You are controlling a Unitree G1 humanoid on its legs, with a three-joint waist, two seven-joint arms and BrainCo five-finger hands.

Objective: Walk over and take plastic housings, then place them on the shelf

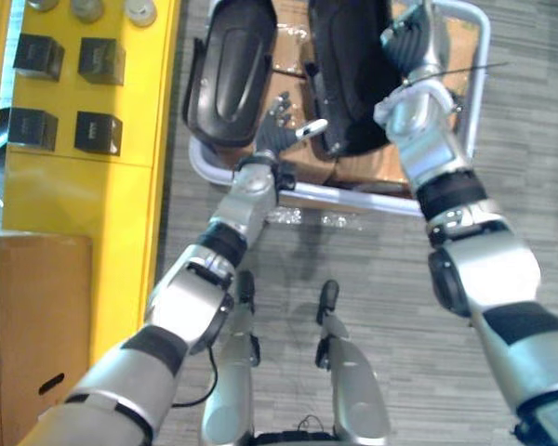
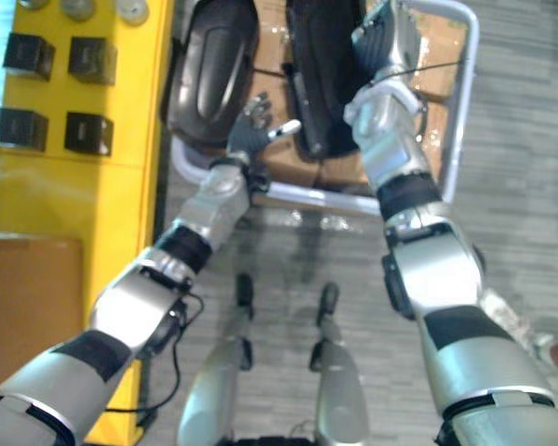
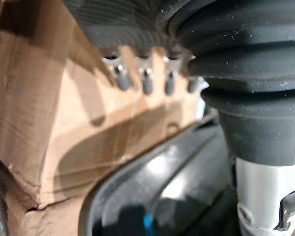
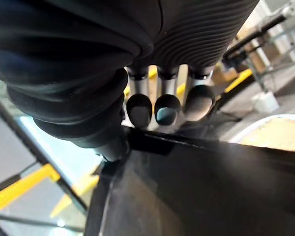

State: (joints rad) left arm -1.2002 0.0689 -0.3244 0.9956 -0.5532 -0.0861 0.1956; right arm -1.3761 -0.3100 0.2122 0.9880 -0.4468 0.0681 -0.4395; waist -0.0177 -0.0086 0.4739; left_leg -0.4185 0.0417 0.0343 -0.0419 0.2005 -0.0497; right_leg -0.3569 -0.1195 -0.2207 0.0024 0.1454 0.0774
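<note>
Grey striped floor [image 1: 372, 269] runs under a silver tube-framed cart [image 1: 353, 197] loaded with brown cardboard boxes [image 1: 302, 169], and a yellow shelf unit [image 1: 93, 186] carrying small black cubes [image 1: 100, 60] stands to the robot's left. Two large black moulded plastic housings lean side by side on the boxes: the left housing [image 1: 225, 70], oval with a glossy rim, and the right housing [image 1: 349, 65], which is darker.

The left robot hand [image 1: 277, 130] hovers between the lower ends of the two housings with its fingers [image 3: 145, 83] straight and spread, holding nothing. Its wrist view shows cardboard past the fingertips and a housing's glossy edge just beside it.

The right robot hand [image 1: 414, 42] sits at the upper far edge of the right housing, its dark-tipped fingers [image 4: 166, 109] curled over that rim.
</note>
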